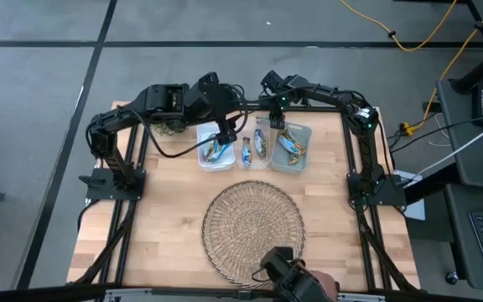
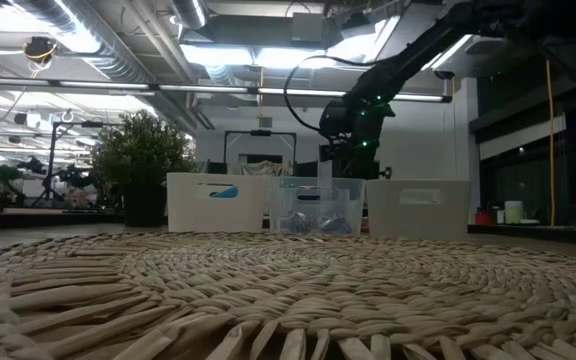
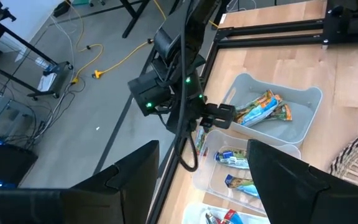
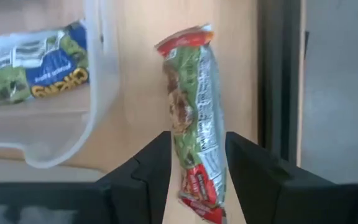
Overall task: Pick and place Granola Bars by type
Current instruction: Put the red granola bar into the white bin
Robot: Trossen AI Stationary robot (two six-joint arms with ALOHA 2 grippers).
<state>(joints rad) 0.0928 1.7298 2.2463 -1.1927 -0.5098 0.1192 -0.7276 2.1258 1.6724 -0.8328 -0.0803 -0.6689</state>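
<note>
The work surface is a light wooden table (image 1: 166,210) with a dark frame, standing on a grey floor; the low view shows a lit workshop room with a potted plant (image 2: 140,160) behind it. A round wicker tray (image 1: 254,225) lies on the near half of the table.

The left gripper (image 1: 224,134) hovers above the leftmost clear rectangular plastic bin (image 1: 215,149); its two dark fingers (image 3: 123,186) stand wide apart with nothing between them. Foil-wrapped granola bars in blue wrappers (image 1: 217,149) lie in that bin, directly below this gripper.

The middle clear plastic bin (image 1: 256,148), to the right of the left gripper, holds more blue-wrapped bars (image 1: 247,151).

The right gripper (image 1: 277,119) is at the far edge of the table, just behind the middle and rightmost bins. A green foil-wrapped granola bar with red ends (image 4: 191,118) lies flat on the table below its open fingers (image 4: 151,168). The bar touches neither finger, and the fingers are not clamped on it. The bar lies outside the bin wall, on bare wood.

The rightmost clear plastic bin (image 3: 303,112), beside the right gripper, holds bars in orange-brown and blue wrappers (image 3: 263,109).
</note>
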